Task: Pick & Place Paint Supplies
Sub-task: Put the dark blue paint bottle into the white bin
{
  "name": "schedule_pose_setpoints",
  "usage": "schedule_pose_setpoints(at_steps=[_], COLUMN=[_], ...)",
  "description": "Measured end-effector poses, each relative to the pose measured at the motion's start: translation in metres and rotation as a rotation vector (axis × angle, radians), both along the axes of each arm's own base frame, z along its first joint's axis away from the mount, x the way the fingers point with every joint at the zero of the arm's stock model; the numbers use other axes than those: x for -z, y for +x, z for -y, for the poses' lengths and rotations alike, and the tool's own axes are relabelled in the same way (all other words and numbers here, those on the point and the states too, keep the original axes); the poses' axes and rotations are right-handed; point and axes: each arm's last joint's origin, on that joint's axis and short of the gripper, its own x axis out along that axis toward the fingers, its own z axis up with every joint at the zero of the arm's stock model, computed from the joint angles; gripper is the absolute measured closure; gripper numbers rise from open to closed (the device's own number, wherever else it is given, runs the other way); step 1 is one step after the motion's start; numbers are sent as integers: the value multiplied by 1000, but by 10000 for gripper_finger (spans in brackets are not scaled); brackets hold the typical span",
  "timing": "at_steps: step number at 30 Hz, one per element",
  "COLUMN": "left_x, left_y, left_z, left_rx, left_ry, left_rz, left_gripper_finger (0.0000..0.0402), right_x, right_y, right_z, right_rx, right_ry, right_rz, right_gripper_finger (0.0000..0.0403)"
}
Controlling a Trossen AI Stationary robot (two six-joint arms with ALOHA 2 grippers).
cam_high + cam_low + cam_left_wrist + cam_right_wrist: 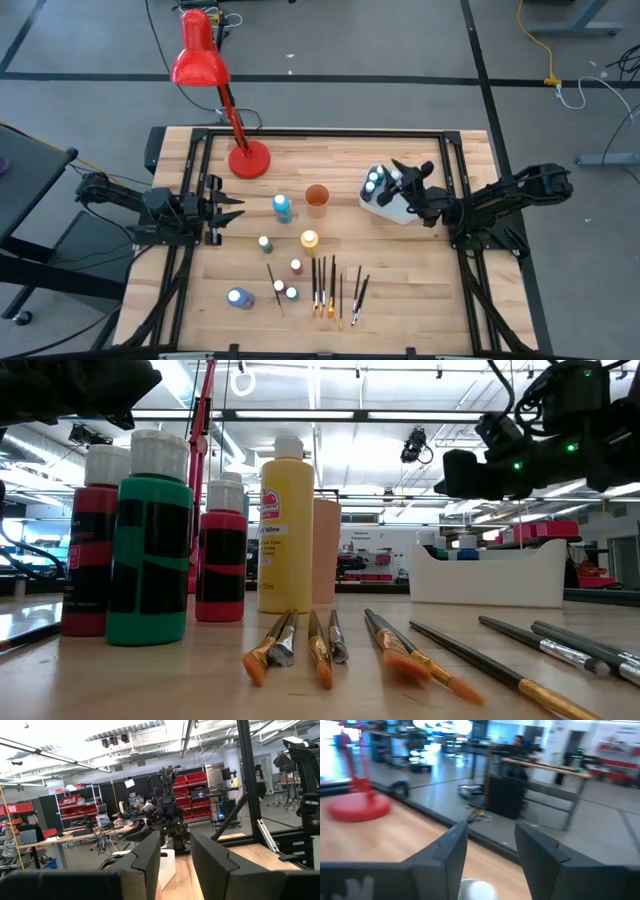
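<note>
Right pincer [408, 178] hangs just above the white tub [383, 208], pointing level over it. Its fingers stand apart, and in the right wrist view a white cap [477, 890] sits below the gap with no finger seen touching it, so it reads as released. A few capped bottles [373, 183] already stand in the tub's near-lamp end.

That points to the drop-off step, with a bottle most likely set down among those in the tub. Whether this one is just let go or about to be taken cannot be told for certain.

Just beside the tub stands the orange cup [317, 198], which is not part of the job. Beyond the cup is a blue bottle [282, 207], and near it a yellow bottle [309, 240]. Farther from the tub, a green bottle [264, 243] and three more small bottles [291, 280] stand loose on the desk [420, 290]. A blue one [238, 297] lies farthest out. The brushes [325, 285] lie side by side, well apart from the tub, with one stray brush [273, 280] among the small bottles.

Left pincer [225, 208] waits at the desk edge farthest from the tub, fingers apart and empty.

Most of the supplies are not yet stowed. The next move probably calls for lifting clear of the tub's rim, then reaching for the nearest loose bottle, likely the yellow one. It would need a square approach from above so the neighbours are not knocked. The thin brushes will probably need a low, narrow pinch.
</note>
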Motion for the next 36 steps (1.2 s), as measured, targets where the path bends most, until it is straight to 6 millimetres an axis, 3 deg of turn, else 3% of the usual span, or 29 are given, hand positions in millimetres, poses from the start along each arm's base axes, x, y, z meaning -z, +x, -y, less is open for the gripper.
schedule_pose_setpoints(at_steps=[6,11,19,25,36], left_x=[0,0,0,0,0], left_y=[0,0,0,0,0], left_z=[0,0,0,0,0], left_rx=[0,13,13,13,13], left_ry=[0,-47,-48,-49,-48], left_rz=[0,3,3,3,3], left_gripper_finger=[286,286,286,286,286], right_x=[3,-1,-10,4,-3], right_y=[5,3,-8,-16,-31], right_z=[-11,-17,-21,-21,-21], right_rx=[-221,-180,-38,-77,-127], right_ry=[16,0,5,120,200], right_rz=[-12,-11,-27,-111,-94], right_gripper_finger=[299,391,399,401,402])
